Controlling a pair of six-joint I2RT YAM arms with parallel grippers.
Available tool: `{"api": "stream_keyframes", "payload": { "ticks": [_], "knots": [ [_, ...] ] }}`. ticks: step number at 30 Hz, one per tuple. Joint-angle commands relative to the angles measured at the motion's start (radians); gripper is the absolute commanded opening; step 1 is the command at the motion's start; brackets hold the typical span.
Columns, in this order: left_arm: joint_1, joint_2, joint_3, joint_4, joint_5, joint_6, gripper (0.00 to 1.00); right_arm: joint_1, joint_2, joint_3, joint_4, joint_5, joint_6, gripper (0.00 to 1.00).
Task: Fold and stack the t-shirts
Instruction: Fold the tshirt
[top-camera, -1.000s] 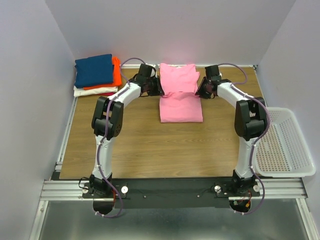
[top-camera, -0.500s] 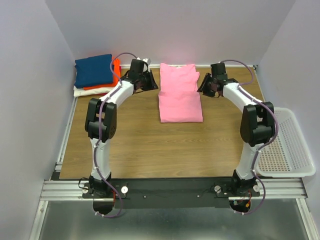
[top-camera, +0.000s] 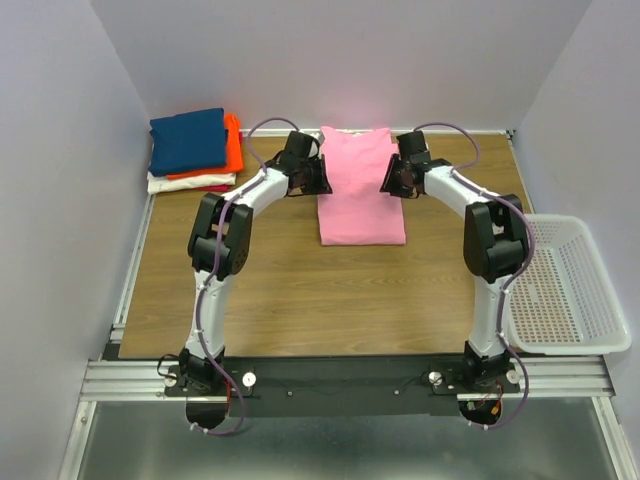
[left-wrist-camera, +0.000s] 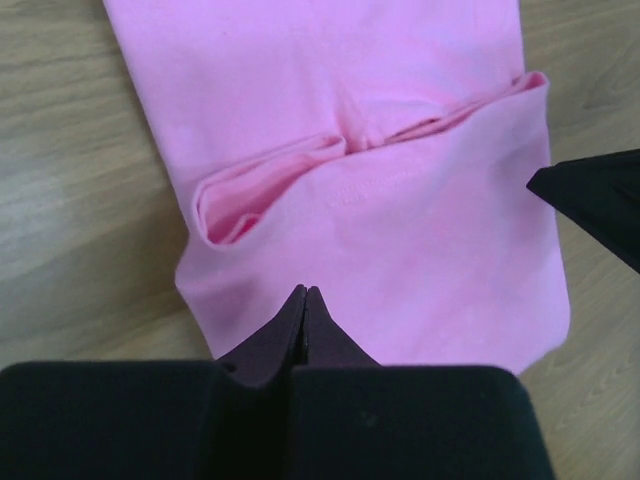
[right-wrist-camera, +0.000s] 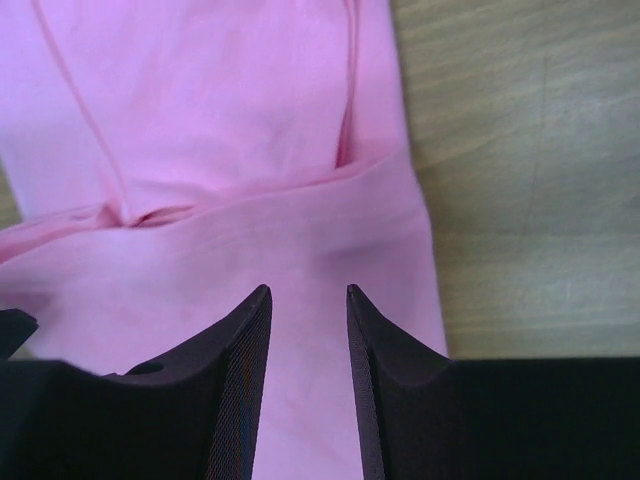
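The pink t-shirt (top-camera: 360, 195) lies folded into a long rectangle at the back middle of the table, its near part laid over the far part. My left gripper (top-camera: 318, 178) is shut and empty at its left edge; in the left wrist view its tips (left-wrist-camera: 305, 291) hover over pink cloth (left-wrist-camera: 400, 200). My right gripper (top-camera: 388, 180) is open at the right edge, with its tips (right-wrist-camera: 308, 290) over the cloth (right-wrist-camera: 230, 130). A stack of folded shirts sits at the back left: navy blue (top-camera: 188, 138) on top, orange (top-camera: 232, 148), white (top-camera: 185, 182) and red (top-camera: 215, 188) below.
A white mesh basket (top-camera: 570, 290) sits at the table's right edge. Walls close in the left, back and right sides. The wood table top (top-camera: 320, 300) runs forward to the rail at the arm bases.
Both grippers moved outward off the shirt half a second ago, then came back in to its left and right edges. The far part of the shirt now lies flat.
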Motion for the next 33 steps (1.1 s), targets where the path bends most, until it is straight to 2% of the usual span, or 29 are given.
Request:
{"api": "stream_keyframes", "payload": {
  "ticks": [1,5,11,20,33],
  "knots": [
    [0.010,0.113,0.122,-0.026,-0.031,0.022,0.00,-0.003,0.090,0.094,0.003,0.118,-0.050,0.43],
    [0.010,0.202,0.193,-0.046,-0.033,0.011,0.00,-0.003,0.163,0.150,0.003,0.147,-0.050,0.43],
    [0.015,0.209,0.171,-0.050,-0.050,-0.018,0.00,-0.003,0.186,0.115,0.004,0.140,-0.048,0.43],
    [0.013,0.078,-0.020,0.007,-0.076,-0.078,0.00,0.003,0.149,-0.005,0.001,0.083,-0.045,0.43],
    [0.015,-0.121,-0.348,0.147,-0.016,-0.131,0.00,0.150,0.091,-0.205,0.004,0.087,0.021,0.43]
  ]
}}
